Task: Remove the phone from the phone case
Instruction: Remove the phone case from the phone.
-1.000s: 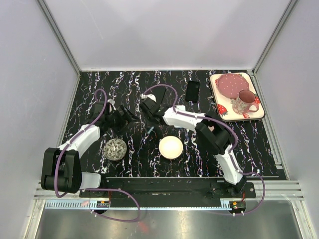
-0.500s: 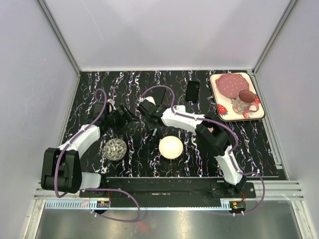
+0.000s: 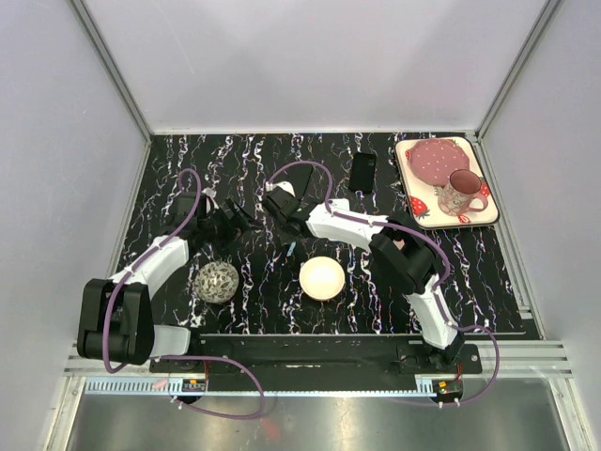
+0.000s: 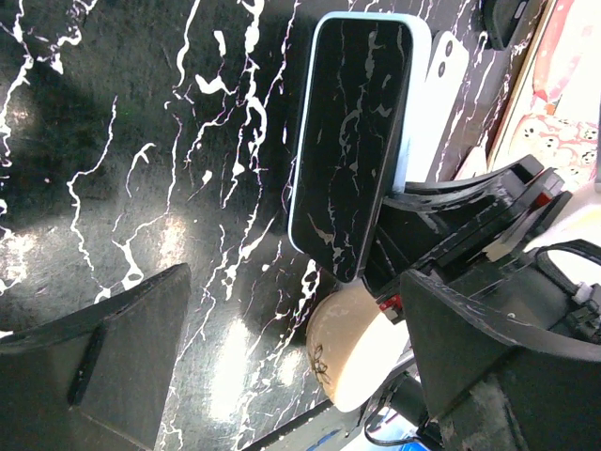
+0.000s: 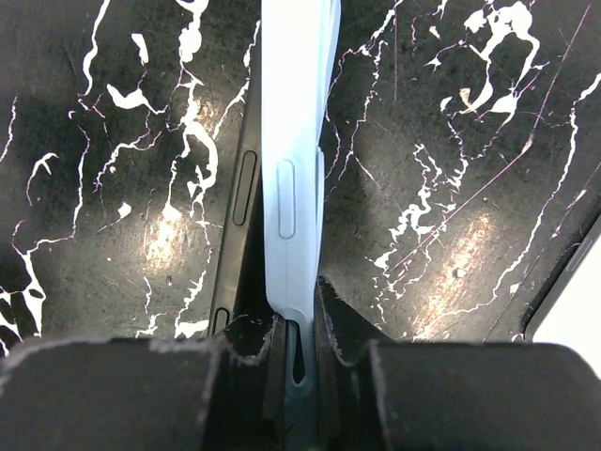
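Near the middle of the bench (image 3: 188,169), the right fingers (image 5: 347,324) are clenched on the rim of the pale blue phone case (image 5: 293,141), which is turned on its edge over the marbled top. The phone (image 4: 352,141) lies against the case, dark screen facing left. Whether it has come loose I cannot tell. Just to the left, the left fingers (image 4: 113,366) hang released, wide apart, holding nothing. A cream bowl (image 3: 322,278) sits nearer, with a patterned ball (image 3: 217,281) to its left.
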Controlling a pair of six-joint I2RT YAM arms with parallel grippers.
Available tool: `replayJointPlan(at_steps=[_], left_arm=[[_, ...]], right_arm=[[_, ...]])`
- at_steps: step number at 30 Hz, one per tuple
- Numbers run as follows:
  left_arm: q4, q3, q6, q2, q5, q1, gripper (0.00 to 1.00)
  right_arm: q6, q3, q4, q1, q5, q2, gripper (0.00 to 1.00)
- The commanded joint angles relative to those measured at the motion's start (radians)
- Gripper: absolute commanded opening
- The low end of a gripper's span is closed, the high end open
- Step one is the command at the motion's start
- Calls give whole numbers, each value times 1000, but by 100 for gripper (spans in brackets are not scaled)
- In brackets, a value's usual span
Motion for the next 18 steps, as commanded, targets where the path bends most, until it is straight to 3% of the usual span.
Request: replayJointPlan(at_steps=[1, 10, 12, 18], left_arm=[[46, -19, -12, -30, 10, 2, 94], [55, -31, 4, -37, 11, 2, 94], [68, -36, 7, -35, 11, -4, 94], [117, -47, 5, 5, 11, -62, 93]], right_arm=[[74, -167, 48, -6, -176, 292, 17], [74, -179, 57, -7, -183, 251, 32], [76, -179, 57, -6, -189, 231, 39], [68, -143, 32, -6, -192, 230, 41]])
